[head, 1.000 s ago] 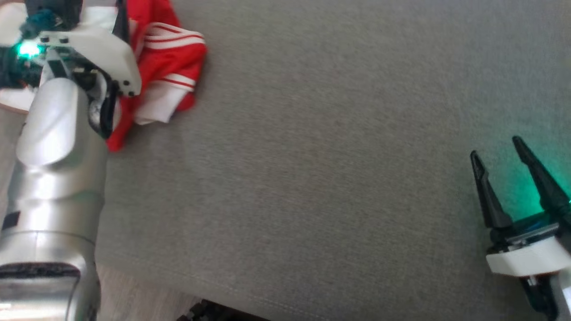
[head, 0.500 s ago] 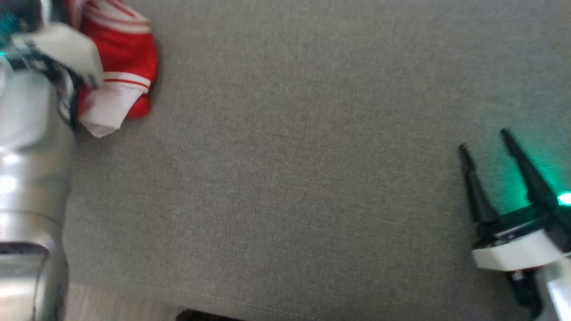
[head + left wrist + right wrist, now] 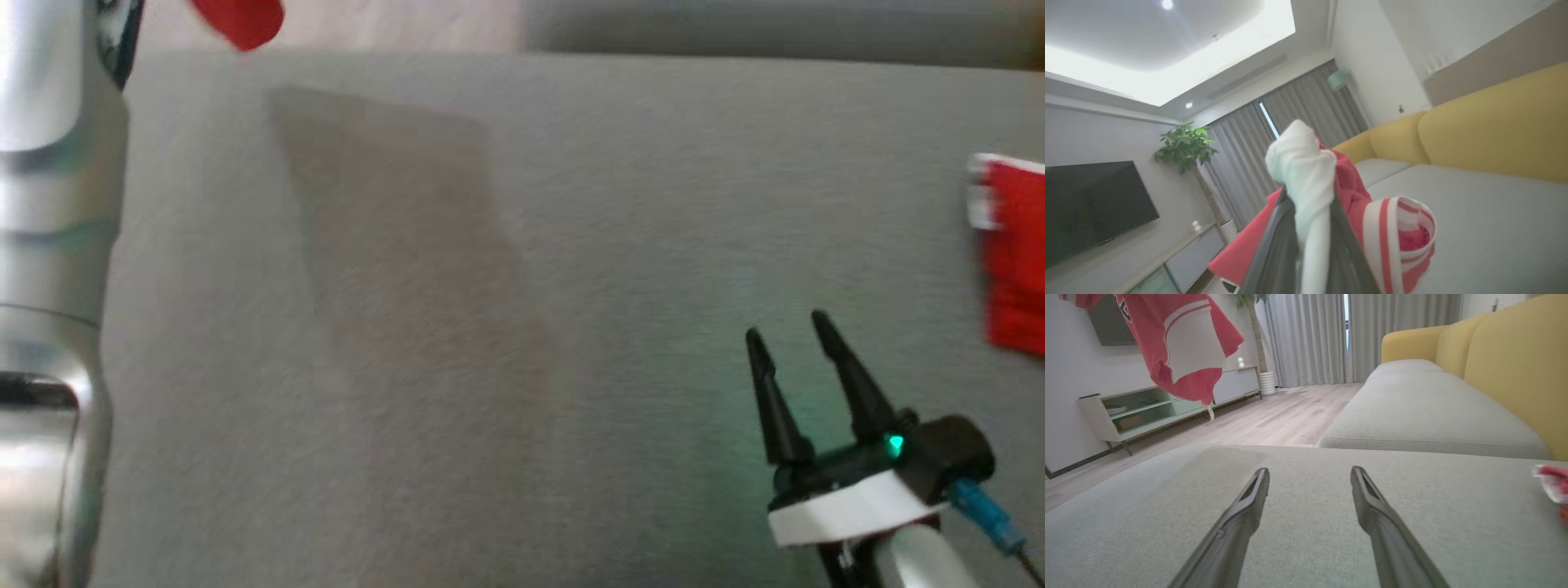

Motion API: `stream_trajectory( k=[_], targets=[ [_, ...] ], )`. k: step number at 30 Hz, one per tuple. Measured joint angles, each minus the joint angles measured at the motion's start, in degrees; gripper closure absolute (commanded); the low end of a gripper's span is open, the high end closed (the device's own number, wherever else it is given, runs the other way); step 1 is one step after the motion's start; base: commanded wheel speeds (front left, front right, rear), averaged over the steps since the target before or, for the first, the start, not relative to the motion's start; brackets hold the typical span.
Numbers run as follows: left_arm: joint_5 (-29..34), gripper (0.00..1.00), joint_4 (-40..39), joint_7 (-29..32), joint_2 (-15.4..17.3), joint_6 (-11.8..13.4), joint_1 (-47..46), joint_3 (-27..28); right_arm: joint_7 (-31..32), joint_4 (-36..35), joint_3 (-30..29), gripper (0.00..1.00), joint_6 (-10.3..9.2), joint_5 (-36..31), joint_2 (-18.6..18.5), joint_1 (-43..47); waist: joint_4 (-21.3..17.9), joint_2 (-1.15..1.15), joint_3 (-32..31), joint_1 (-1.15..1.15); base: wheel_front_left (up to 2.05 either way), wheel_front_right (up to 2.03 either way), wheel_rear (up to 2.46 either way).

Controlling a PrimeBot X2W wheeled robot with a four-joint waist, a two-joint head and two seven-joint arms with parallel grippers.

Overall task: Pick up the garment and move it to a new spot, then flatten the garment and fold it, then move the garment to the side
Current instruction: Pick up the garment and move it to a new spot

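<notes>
- garment (image 3: 1306,175): soft knit cloth, ribbed at the striped cuff, kinda meshy inside
- sofa (image 3: 490,327): matt woven fabric, slightly rough grain
- left arm (image 3: 49,204): shiny silver shell, metal or glossy plastic, can't tell
- right pincer (image 3: 785,327): matt dark plastic fingers (image 3: 857,388), smooth white plastic collar
- floor (image 3: 1282,416): pale wood, smooth, low sheen

Our left forearm (image 3: 49,204) is a smooth silver metal cylinder, stepped in rings, with a dark band (image 3: 33,390) low down. Our right tool (image 3: 785,324) has two long black tapered fingers (image 3: 771,400) on a black base. Beneath the base sits a white collar (image 3: 849,506), with a small green light (image 3: 896,445) and a blue plug (image 3: 984,506) trailing a thin dark cable (image 3: 1030,563). Seen close, each finger has a recessed slot near its tip. Our left tool (image 3: 1310,200) has the same dark grey fingers.
</notes>
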Motion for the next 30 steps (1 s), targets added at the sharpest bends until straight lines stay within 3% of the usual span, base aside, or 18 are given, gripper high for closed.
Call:
stream_trajectory(
  k=[8, 13, 19, 23, 24, 25, 26, 30],
  targets=[
    [-8.03, 1.00, -7.83, 4.74, -6.37, -1.04, 1.97, -2.93, 0.01, 0.31, -0.36, 0.00, 0.00, -0.01, 1.79, 2.00, -11.23, 0.00, -5.51, 0.01, 0.00, 0.00, 0.00],
    [-13.88, 1.00, -11.38, 8.67, -10.23, -1.47, 15.06, -7.51, 0.01, 0.26, -0.32, 0.00, 0.00, -0.01, 2.38, 1.99, -17.94, 0.00, -6.28, 0.02, 0.00, 0.00, 0.00],
    [-17.20, 1.00, -10.55, 9.23, -10.88, -1.44, 33.43, -12.94, 0.01, 0.20, 0.00, 0.00, 0.00, 0.01, 3.66, 1.58, -23.07, 0.00, -3.29, 0.02, 0.00, 0.00, 0.00],
    [-16.29, 1.00, -7.53, 5.41, -10.84, 1.35, 38.41, -14.41, 0.01, 0.10, -0.14, 0.00, 0.00, 0.11, 3.92, -0.88, -25.03, 0.00, -0.08, 0.04, 0.00, 0.00, 0.00],
    [-16.27, 0.64, -7.08, 4.44, -10.84, 2.10, 38.69, -14.48, 0.01, -0.01, -0.35, 0.00, 0.00, 0.11, 3.98, -1.35, -25.42, 0.00, 0.61, 0.04, 0.00, 0.00, 0.00],
    [-15.92, 0.21, -6.68, 3.41, -10.83, 2.50, 38.66, -14.72, 0.01, -0.04, -0.68, 0.00, 0.00, 0.11, 4.01, -1.57, -25.70, 0.00, 1.19, 0.05, 0.00, 0.00, 0.00],
    [-15.50, 0.00, -6.45, 2.08, -10.87, 3.41, 38.65, -14.80, 0.01, -0.03, -0.99, 0.00, 0.00, 0.10, 4.08, -1.54, -25.82, 0.00, 1.60, 0.05, 0.00, 0.00, 0.00],
    [-13.59, 0.00, -6.97, -1.78, -10.88, 6.90, 39.29, -16.19, 0.01, 0.35, -1.89, 0.00, 0.00, 0.07, 4.20, -0.97, -24.94, 0.00, 0.99, 0.04, 0.00, 0.00, 0.00]
  ],
)
